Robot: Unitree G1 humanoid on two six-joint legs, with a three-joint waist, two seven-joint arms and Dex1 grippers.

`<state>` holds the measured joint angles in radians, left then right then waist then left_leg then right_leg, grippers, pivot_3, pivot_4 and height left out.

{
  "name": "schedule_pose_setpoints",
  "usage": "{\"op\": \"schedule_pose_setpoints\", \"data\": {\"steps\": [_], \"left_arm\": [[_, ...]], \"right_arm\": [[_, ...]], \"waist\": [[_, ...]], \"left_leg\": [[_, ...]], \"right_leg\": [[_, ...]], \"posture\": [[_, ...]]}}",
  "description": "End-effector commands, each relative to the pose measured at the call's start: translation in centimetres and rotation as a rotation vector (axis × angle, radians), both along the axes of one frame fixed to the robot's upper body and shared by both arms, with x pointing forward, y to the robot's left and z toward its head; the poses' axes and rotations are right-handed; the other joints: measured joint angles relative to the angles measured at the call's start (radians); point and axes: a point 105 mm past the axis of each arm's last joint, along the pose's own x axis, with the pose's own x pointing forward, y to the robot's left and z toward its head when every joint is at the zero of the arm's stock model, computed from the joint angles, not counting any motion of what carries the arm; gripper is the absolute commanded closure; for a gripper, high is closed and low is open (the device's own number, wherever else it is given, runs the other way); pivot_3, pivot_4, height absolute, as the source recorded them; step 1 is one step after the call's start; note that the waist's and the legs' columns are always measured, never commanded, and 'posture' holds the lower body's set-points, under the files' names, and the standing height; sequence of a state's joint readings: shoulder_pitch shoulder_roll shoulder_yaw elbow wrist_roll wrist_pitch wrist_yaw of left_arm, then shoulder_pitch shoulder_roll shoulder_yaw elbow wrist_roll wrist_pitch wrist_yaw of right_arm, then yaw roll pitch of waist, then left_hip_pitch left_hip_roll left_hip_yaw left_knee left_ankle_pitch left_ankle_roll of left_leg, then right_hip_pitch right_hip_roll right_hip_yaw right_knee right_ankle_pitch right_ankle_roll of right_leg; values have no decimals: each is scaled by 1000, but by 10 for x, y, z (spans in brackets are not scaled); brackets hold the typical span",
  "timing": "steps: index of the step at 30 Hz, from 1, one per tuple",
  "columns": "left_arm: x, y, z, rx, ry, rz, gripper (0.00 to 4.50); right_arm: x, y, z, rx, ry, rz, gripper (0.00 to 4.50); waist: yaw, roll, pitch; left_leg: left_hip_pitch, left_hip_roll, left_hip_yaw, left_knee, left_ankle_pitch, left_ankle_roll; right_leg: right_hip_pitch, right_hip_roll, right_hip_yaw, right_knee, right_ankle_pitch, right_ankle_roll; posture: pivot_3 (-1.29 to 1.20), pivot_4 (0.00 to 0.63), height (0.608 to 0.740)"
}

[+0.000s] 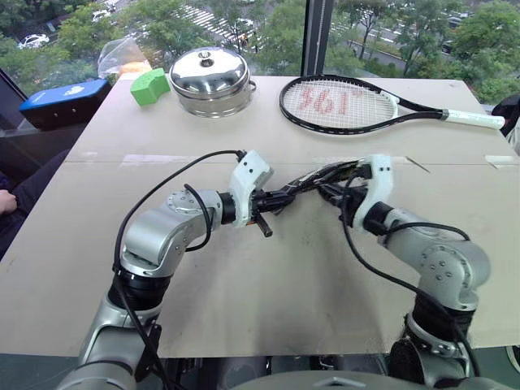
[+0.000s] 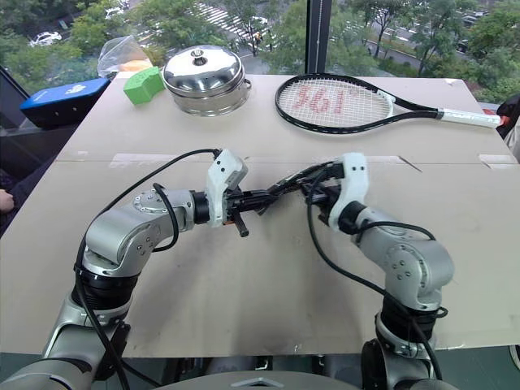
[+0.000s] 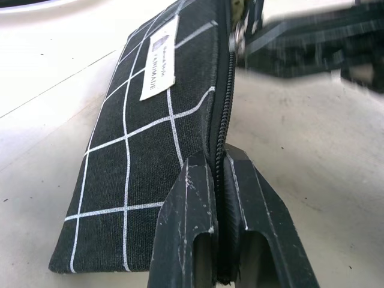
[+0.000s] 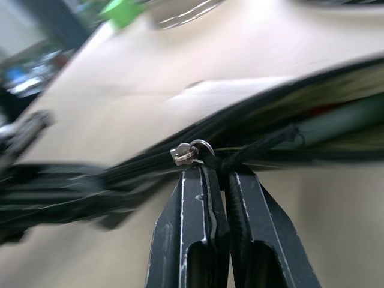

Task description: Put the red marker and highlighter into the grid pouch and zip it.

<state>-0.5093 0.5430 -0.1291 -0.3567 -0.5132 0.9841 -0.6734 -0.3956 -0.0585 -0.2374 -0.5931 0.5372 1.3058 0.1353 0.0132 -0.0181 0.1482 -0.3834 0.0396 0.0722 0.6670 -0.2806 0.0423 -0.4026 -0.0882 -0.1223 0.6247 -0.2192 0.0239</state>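
Left gripper [image 3: 217,174] clamps the grid pouch [image 3: 150,150] edge; right gripper [image 4: 219,174] clamps its pull cord [image 4: 252,150] (pouch held above table).

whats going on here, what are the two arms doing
The robot holds the grid pouch above the table between both arms. The left gripper is shut on the pouch's zipper edge at one end, and the right gripper is shut on the zipper pull cord. A pot and tennis racket lie farther back.
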Motion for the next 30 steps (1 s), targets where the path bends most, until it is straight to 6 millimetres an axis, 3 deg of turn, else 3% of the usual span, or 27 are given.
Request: {"op": "schedule_pose_setpoints", "data": {"steps": [1, 6, 9, 12, 14, 16, 18, 19, 24, 28, 30], "left_arm": [[0, -1, 10, 2, -55, -11, 4500], [1, 0, 5, 48, -86, -23, 4500], [4, -1, 0, 111, -172, -45, 4500], [14, 1, -8, 249, -373, -85, 4500], [13, 4, -14, 303, -465, -160, 3772], [12, 16, -17, 304, -498, -185, 3371], [6, 27, -16, 259, -489, -206, 2338], [-2, 32, -15, 209, -463, -223, 2215], [-32, 76, -12, 27, -245, -151, 135], [-64, 121, -20, 19, -125, -36, 135], [-74, 129, -20, 19, -95, -6, 135]], "right_arm": [[9, -45, 15, -49, -68, -206, 4395], [17, -101, 12, -215, -62, -402, 4395], [15, -97, 14, -246, -91, -333, 4395], [0, -74, 12, -250, -147, -106, 4395], [-10, -73, 1, -355, -141, -23, 3807], [-25, -77, -9, -435, -145, 61, 3416], [-41, -84, -13, -485, -165, 144, 2369], [-48, -92, -14, -493, -162, 156, 2232], [-91, -132, -16, -520, -182, 223, 89], [-130, -165, -3, -537, -231, 228, 89], [-142, -174, 1, -560, -240, 232, 89]], "waist": [[0, 0, 0], [-1, 0, 0], [-1, 0, 0], [2, 1, 0], [1, 1, 0], [3, 1, 0], [3, 1, 0], [2, 0, 0], [2, 0, 0], [2, 2, 0], [3, 2, 0]], "left_leg": [[0, 0, 0, 0, 0, 0], [0, -1, 1, 0, 0, 0], [0, 0, 2, -1, -1, 1], [0, 0, 2, -3, -1, 2], [0, 0, 2, -3, -2, 3], [0, 0, 3, -3, -3, 5], [-1, 0, 3, -3, -4, 7], [-1, 0, 3, -3, -4, 7], [-2, 1, 2, -2, -5, 8], [0, 2, 2, -3, -5, 8], [2, 2, 2, -3, -6, 8]], "right_leg": [[0, 0, 0, 0, 0, 0], [-1, 0, 0, 0, 0, 0], [-1, 0, 2, 0, 0, 0], [-1, 1, 2, -1, 0, 0], [-1, 1, 1, -2, 0, 0], [-1, 0, 2, -3, 0, 0], [-1, -1, 1, -6, 0, 0], [-1, -1, 1, -6, 0, 0], [-1, -2, 3, -7, -3, 5], [0, -2, 3, -7, -4, 6], [0, -7, 4, -8, -6, 3]], "posture": [[0, 150, 740], [0, 150, 740], [0, 150, 740], [0, 150, 740], [0, 150, 740], [0, 150, 740], [0, 150, 740], [0, 150, 740], [0, 150, 740], [0, 150, 740], [0, 150, 740]]}}
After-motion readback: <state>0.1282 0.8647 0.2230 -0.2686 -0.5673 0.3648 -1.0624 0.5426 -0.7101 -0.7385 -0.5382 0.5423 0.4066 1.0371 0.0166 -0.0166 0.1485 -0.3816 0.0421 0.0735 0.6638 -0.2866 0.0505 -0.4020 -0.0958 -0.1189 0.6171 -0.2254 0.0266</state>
